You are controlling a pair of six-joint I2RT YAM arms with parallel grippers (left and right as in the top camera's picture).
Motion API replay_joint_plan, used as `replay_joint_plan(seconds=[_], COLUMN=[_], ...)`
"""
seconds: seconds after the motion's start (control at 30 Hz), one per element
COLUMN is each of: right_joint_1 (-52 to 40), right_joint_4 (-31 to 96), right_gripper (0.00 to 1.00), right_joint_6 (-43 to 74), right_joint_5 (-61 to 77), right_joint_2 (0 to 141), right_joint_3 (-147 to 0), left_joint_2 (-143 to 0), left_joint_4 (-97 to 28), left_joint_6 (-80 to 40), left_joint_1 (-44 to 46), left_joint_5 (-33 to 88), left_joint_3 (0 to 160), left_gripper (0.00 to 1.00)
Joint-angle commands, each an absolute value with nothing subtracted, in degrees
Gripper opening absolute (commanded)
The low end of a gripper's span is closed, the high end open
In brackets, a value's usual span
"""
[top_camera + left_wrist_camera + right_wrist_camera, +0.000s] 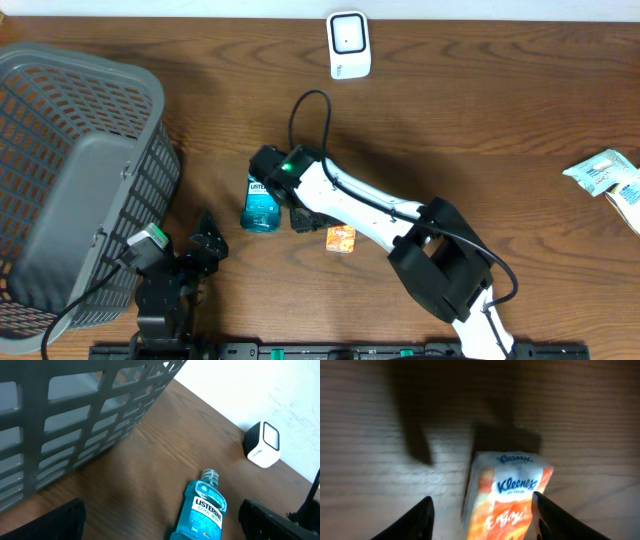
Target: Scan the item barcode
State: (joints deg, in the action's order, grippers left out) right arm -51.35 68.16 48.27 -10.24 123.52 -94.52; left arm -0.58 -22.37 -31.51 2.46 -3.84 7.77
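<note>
Item under handling: the Kleenex pack (507, 495), orange and also marked "Enjoy", lies flat on the table (480, 120) near centre. The right pincer (481, 507) stands spread astride it, not yet pinching, evidently lined up to carry it to the white scanner (349, 45) at the far edge. The left pincer (208, 240) is spread and empty, parked near-left. The blue bottle (202, 510) left of the pack reads "LISTERINE COOL MINT".

The small orange-and-white Kleenex tissue pack (507, 495) lies on the brown wooden table (480, 120), printed face up. The white rounded-square barcode scanner (349, 44) stands well apart, near the far table edge.
</note>
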Motion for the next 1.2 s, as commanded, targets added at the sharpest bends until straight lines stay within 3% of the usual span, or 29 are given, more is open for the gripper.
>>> replay_joint_plan(seconds=[0.0, 0.47, 0.57, 0.67, 0.87, 1.17], right_joint_1=[-51.29, -51.33, -51.42, -51.42, -50.19, -40.47], right_joint_4=[66.54, 65.14, 65.12, 65.12, 66.08, 76.82], right_gripper=[0.52, 0.48, 0.40, 0.23, 0.01, 0.02], right_joint_6=[53.06, 57.23, 57.23, 58.19, 63.46, 79.83], right_joint_5=[-11.94, -12.95, -11.46, -11.46, -10.70, -7.92], right_joint_2=[123.52, 125.36, 126.15, 126.34, 126.34, 126.28], right_joint_3=[-92.73, -90.21, -90.17, -90.19, -90.21, -91.61], left_joint_2=[-0.19, -0.19, -0.19, -0.19, -0.16, -0.19], left_joint_4=[-23.57, -23.57, -23.57, -23.57, -23.57, -23.57], left_joint_6=[-31.59, -31.59, -31.59, -31.59, -31.62, -31.59], left_joint_1=[2.28, 2.28, 2.28, 2.28, 2.28, 2.28], left_joint_5=[-4.56, -4.54, -4.56, -4.54, -4.54, -4.56], left_joint_3=[7.27, 7.27, 7.27, 7.27, 7.27, 7.27], left_gripper=[0.98, 0.98, 0.98, 0.98, 0.98, 0.98])
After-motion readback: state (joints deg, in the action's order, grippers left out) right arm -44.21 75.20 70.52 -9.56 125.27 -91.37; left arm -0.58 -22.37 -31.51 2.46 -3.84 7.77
